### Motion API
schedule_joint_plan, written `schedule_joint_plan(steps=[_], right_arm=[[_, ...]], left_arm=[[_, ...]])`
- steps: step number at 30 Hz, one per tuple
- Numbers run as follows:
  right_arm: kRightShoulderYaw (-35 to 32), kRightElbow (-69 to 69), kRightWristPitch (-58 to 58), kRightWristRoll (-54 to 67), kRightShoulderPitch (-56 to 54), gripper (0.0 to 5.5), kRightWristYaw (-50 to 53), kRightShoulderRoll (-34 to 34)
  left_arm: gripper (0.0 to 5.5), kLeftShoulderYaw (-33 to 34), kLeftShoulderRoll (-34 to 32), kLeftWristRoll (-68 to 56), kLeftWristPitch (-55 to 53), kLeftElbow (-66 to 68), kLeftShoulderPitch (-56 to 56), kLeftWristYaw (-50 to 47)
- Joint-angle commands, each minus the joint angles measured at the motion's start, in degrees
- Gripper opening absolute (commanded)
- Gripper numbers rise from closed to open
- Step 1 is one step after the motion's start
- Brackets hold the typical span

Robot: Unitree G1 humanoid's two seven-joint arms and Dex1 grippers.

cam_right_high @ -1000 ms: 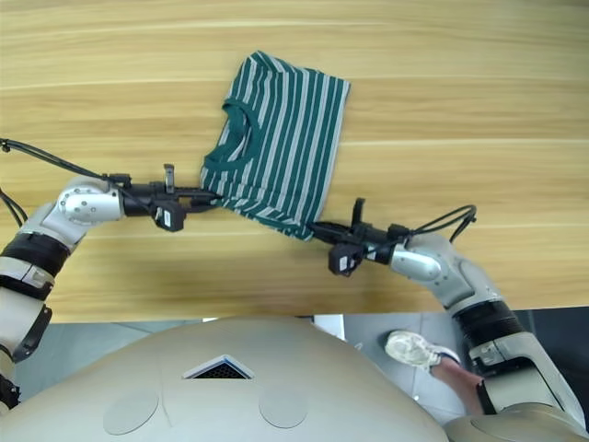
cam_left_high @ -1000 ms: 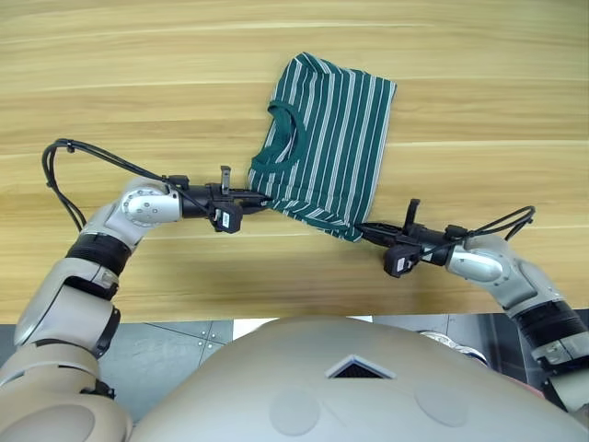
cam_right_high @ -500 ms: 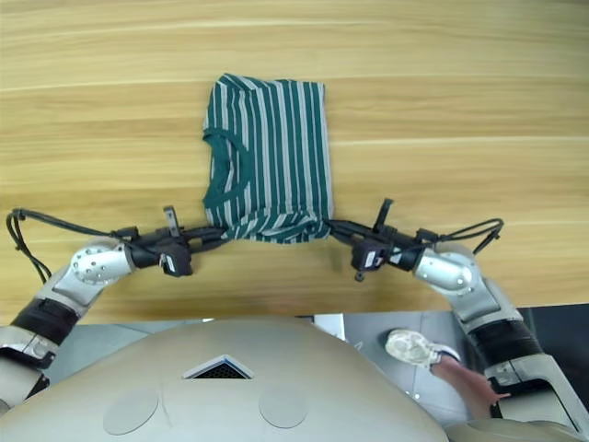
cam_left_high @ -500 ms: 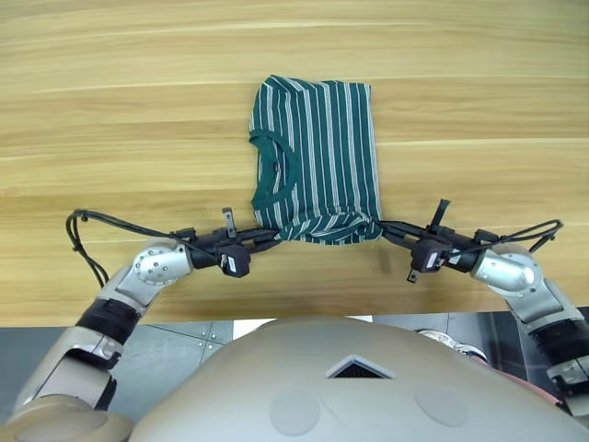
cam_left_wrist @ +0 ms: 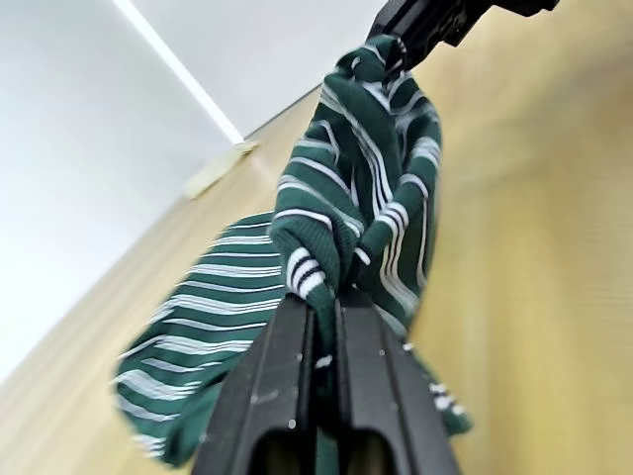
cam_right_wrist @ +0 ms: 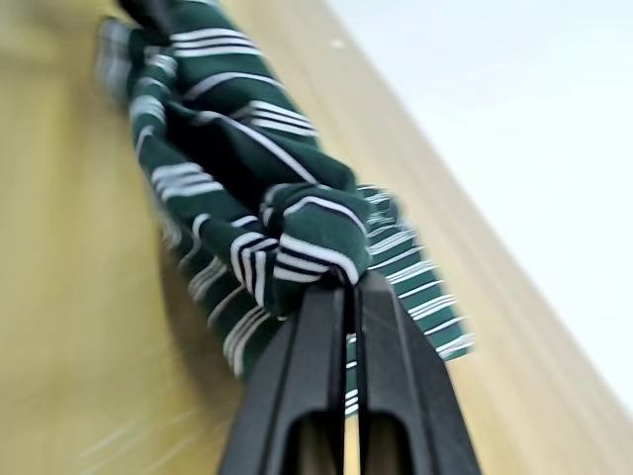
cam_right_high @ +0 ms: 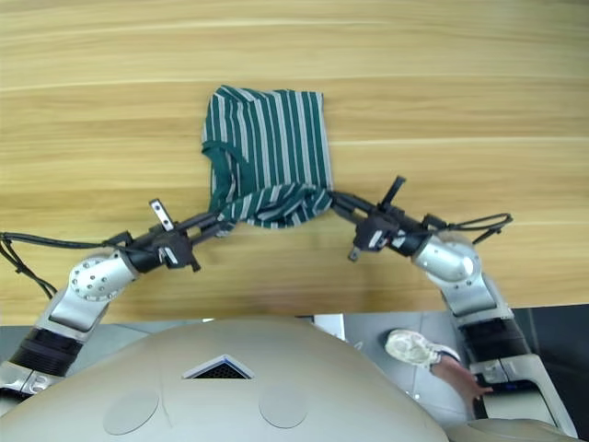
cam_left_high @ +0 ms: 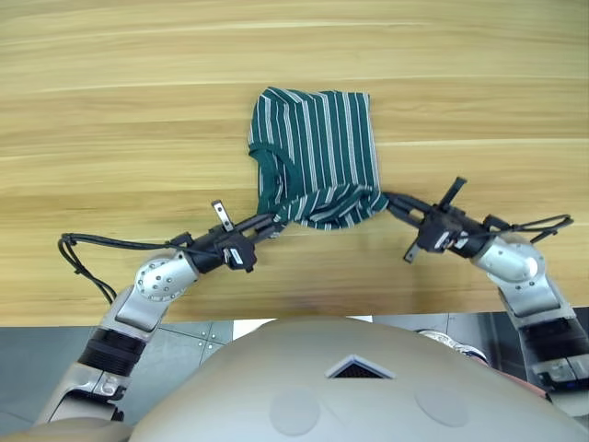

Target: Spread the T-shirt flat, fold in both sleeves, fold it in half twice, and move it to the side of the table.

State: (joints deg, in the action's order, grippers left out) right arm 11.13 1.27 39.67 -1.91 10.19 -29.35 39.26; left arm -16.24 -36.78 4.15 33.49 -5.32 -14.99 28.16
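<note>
two corners pinched: my left end effector (cam_left_high: 278,218) and right end effector (cam_left_high: 388,196) clamp t-shirt (cam_left_high: 317,138) along near side edge, raised off counter (cam_left_high: 138,110), ready to fold it forward in half.

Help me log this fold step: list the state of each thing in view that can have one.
T-shirt: sleeves folded in, near edge bunched and held up between both grippers, far part lying on the table.
Left gripper: shut on the T-shirt's near left corner.
Right gripper: shut on the T-shirt's near right corner.
</note>
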Motion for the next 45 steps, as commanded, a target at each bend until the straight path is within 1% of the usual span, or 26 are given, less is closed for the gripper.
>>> schedule_joint_plan(steps=[1, 6, 12, 18, 21, 25, 26, 27, 29, 30, 31, 32, 35, 38, 40, 42, 45], right_arm=[[-1.57, 2.46, -2.6, -1.13, -3.92, 0.0, 1.55, -2.67], [-1.77, 6.55, -6.04, -3.38, -11.67, 0.0, 3.41, -6.89], [-1.57, 15.31, -9.08, -8.79, -20.03, 0.0, 8.28, -11.38], [-1.17, 25.29, -10.93, -12.98, -28.48, 0.0, 13.71, -15.28], [-0.35, 32.27, -10.82, -15.01, -33.09, 0.0, 16.51, -17.55], [1.22, 39.76, -9.57, -16.87, -37.42, 0.0, 18.93, -20.12], [1.58, 41.18, -9.2, -17.26, -38.17, 0.29, 19.41, -20.49], [1.91, 42.75, -8.77, -17.69, -38.91, 0.42, 19.88, -20.78], [2.19, 45.9, -8.29, -18.41, -40.47, 0.8, 21.07, -21.37], [2.32, 47.66, -8.21, -18.75, -41.4, 1.05, 21.82, -21.64], [2.43, 49.25, -8.22, -19.12, -42.31, 1.17, 22.74, -21.89], [2.5, 50.95, -8.2, -19.41, -43.36, 1.46, 23.67, -22.2], [2.65, 55.26, -8.26, -20.11, -46.29, 1.99, 26.05, -23.12], [2.98, 58.95, -8.24, -20.69, -48.66, 2.47, 28.33, -23.75], [4.07, 59.24, -6.91, -22.02, -49.29, 2.8, 29.95, -23.73], [5.85, 54.95, -3.13, -23.32, -47.98, 3.16, 29.25, -23.51], [9.58, 45.6, 1.73, -24.74, -44.13, 3.16, 24.76, -22.19]], left_arm=[[0.07, 1.76, 1.72, -1.94, -3.47, 1.25, 4.66, 1.0], [0.07, 1.97, 5.29, -1.56, -5.96, 7.35, 12.77, 1.45], [0.07, 1.41, 9.15, 1.71, -5.79, 20.95, 26.08, 1.38], [0.07, 0.97, 11.63, 0.84, -4.36, 37.09, 39.27, 7.55], [0.07, 0.66, 12.5, 1.11, -2.05, 46.52, 44.42, 10.96], [0.07, 0.64, 13.65, 1.82, 0.76, 55.47, 49.21, 13.77], [0.07, 0.6, 13.84, 2.16, 1.4, 57.21, 49.93, 14.06], [0.43, 0.7, 14.21, 2.27, 1.67, 58.98, 50.62, 14.35], [0.75, 1.19, 15.01, 2.32, 2.03, 62.07, 52.03, 14.41], [1.0, 1.39, 15.37, 2.37, 2.19, 63.16, 52.74, 14.24], [1.11, 1.65, 15.67, 2.43, 2.44, 64.1, 53.44, 13.73], [1.37, 1.79, 15.78, 2.74, 2.62, 65.19, 54.27, 12.98], [1.88, 2.23, 15.77, 4.25, 2.89, 68.92, 57.4, 10.14], [1.9, 1.94, 15.15, 7.45, 2.82, 73.0, 61.48, 3.44], [1.9, 2.1, 13.82, 9.66, 3.19, 74.37, 63.19, -2.86], [1.9, 4.73, 12.44, 8.48, 4.81, 74.31, 63.23, -6.84], [1.9, 9.19, 11.31, 5.36, 8.61, 72.15, 60.08, -10.22]])
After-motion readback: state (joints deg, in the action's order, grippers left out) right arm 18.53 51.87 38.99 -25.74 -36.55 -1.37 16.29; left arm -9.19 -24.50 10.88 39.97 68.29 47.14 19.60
